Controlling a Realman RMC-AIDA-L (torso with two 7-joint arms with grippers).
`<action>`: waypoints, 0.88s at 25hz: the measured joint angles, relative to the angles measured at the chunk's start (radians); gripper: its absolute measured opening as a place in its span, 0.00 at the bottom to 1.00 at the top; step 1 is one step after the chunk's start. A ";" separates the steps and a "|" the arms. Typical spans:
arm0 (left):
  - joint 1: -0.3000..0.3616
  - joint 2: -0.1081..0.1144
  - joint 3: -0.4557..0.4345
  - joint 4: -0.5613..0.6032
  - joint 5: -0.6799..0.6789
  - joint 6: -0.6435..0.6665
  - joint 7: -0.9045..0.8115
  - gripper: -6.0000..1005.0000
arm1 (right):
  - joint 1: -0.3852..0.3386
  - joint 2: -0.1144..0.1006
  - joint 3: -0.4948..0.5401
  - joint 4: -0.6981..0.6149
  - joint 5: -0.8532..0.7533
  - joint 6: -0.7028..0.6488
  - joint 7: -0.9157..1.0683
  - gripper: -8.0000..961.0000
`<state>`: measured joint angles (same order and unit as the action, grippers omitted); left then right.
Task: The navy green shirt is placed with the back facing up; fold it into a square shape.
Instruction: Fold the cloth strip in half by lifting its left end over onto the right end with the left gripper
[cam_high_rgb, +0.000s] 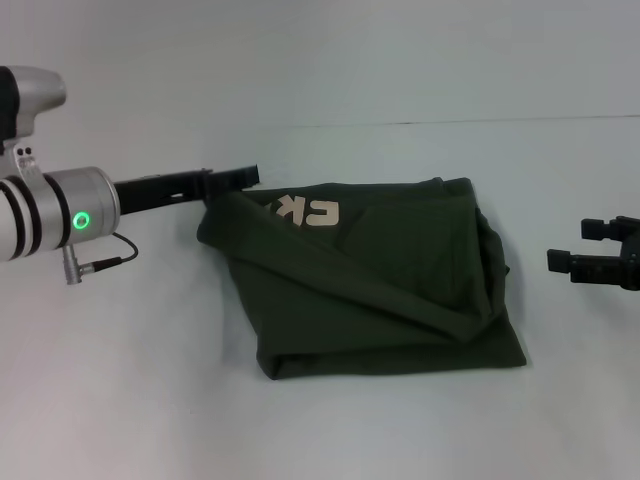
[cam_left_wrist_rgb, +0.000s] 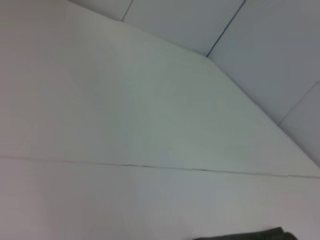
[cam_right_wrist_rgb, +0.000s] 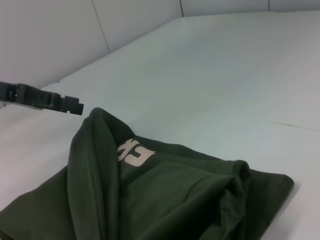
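The navy green shirt (cam_high_rgb: 370, 280) lies folded over itself in a rough, wrinkled rectangle at the table's middle. Part of its pale lettering (cam_high_rgb: 310, 212) shows near its far edge. My left gripper (cam_high_rgb: 235, 178) reaches in from the left and sits at the shirt's raised far-left corner; I cannot tell whether it touches the cloth. The right wrist view shows that gripper (cam_right_wrist_rgb: 50, 100) just beside the raised corner of the shirt (cam_right_wrist_rgb: 150, 200). My right gripper (cam_high_rgb: 585, 255) is open and empty, hovering to the right of the shirt, apart from it. A sliver of the shirt (cam_left_wrist_rgb: 245, 235) shows in the left wrist view.
The white table (cam_high_rgb: 120, 380) runs all around the shirt, with a thin seam line (cam_high_rgb: 450, 124) across the far side. White wall panels (cam_left_wrist_rgb: 270, 45) stand behind the table.
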<state>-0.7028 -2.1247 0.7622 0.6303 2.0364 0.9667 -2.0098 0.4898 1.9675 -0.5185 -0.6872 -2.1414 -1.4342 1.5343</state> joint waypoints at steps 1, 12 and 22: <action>0.000 0.000 0.000 -0.005 -0.001 -0.001 0.025 0.92 | 0.000 0.000 0.000 0.000 0.000 0.000 0.000 0.96; 0.002 -0.022 0.026 -0.025 0.007 -0.041 0.253 0.92 | -0.005 0.000 0.000 0.000 0.000 0.000 0.005 0.96; 0.016 -0.035 0.024 -0.018 0.005 -0.104 0.358 0.92 | -0.010 0.001 0.000 0.001 0.000 0.000 0.009 0.96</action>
<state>-0.6872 -2.1600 0.7865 0.6123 2.0412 0.8630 -1.6518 0.4802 1.9681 -0.5185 -0.6859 -2.1414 -1.4343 1.5428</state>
